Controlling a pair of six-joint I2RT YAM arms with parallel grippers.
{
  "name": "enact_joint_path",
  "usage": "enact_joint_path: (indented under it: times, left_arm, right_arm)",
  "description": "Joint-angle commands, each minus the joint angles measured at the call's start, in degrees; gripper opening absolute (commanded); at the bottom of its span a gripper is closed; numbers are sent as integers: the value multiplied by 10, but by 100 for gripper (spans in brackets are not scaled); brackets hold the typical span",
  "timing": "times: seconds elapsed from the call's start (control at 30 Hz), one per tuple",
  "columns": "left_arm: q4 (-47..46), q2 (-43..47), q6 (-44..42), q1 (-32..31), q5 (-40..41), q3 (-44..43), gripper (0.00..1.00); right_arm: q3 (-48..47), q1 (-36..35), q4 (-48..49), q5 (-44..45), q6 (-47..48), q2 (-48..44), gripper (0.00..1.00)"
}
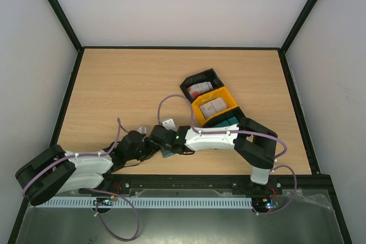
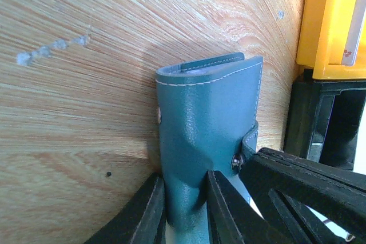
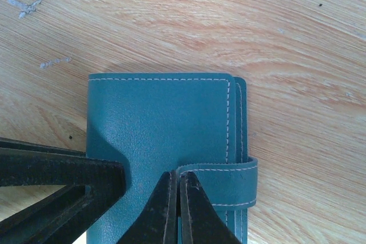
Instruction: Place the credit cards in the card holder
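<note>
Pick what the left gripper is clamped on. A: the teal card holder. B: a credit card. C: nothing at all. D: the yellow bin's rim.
A: in the left wrist view the left gripper has its fingers pressed against both sides of the card holder, denting its cover.

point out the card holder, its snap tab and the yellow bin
card holder [image 3: 160, 124], right wrist view, middle of the front cover
snap tab [image 3: 226, 184], right wrist view, middle of the strap
yellow bin [image 2: 323, 21], left wrist view, its outer wall
</note>
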State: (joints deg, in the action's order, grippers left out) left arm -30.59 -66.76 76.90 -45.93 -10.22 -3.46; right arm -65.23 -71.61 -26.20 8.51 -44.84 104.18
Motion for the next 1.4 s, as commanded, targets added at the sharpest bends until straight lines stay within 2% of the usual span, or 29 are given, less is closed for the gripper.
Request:
enact_joint_path:
  times: [0.0,0.5,0.93,1.37]
  left_arm:
    - [85,-21,-11,1,8,17,22]
    - [82,-24,-10,1,10,17,23]
    - [85,-22,-10,1,10,17,23]
    - [88,-22,-10,1,10,17,23]
  right_arm:
    - [-3,-1,15,11,-10,11,2]
    - [31,-6,24,-47,-17,15,2]
    - [49,-7,15,-56,-32,41,2]
    - [118,-8,63,-103,-67,44,2]
